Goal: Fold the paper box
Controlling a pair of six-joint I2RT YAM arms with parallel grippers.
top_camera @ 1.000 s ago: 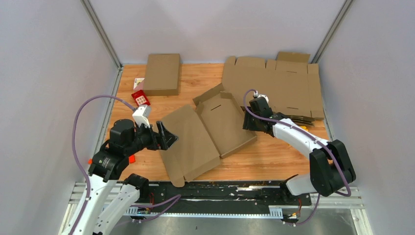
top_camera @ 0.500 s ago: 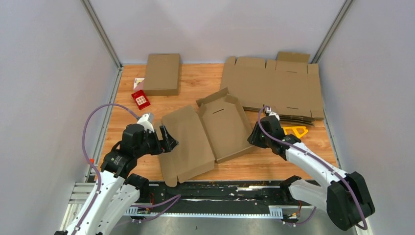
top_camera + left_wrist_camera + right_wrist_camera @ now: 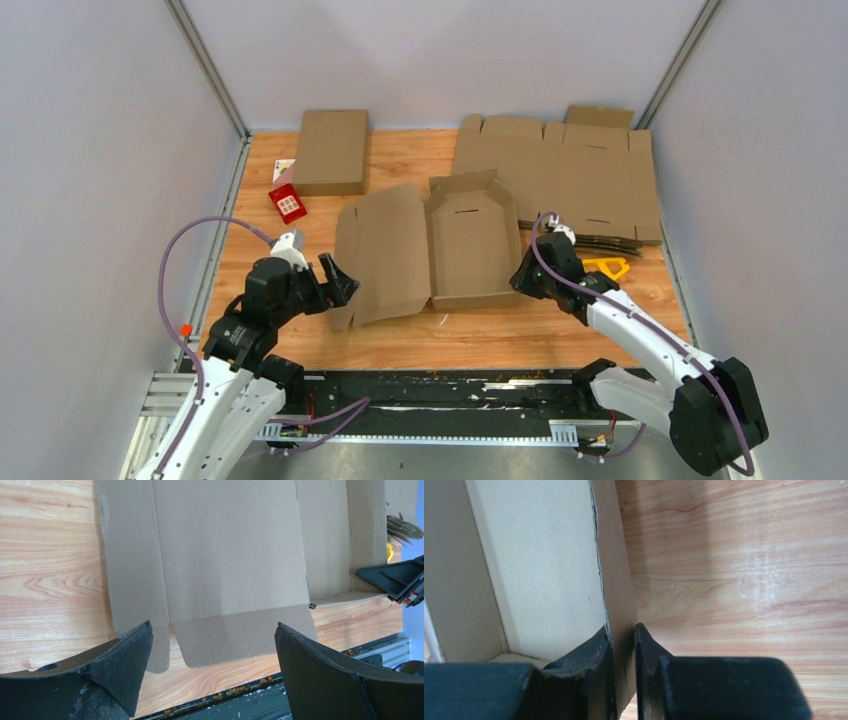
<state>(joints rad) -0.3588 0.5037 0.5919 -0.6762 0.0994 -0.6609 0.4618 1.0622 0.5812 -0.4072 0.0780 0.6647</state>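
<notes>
the paper box (image 3: 430,250) lies part-folded in the middle of the table (image 3: 480,338). the right gripper (image 3: 624,632) pinches its raised right wall; the left gripper (image 3: 212,630) hangs spread wide by the left panel's near corner. best to grip close to the crease and pivot the wall upright, not drag the sheet

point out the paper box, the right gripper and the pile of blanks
paper box (image 3: 385,250), top view, its left flat panel
right gripper (image 3: 623,635), right wrist view, between fingertips pinching the box's raised side wall
pile of blanks (image 3: 560,175), top view, middle of top sheet
</notes>
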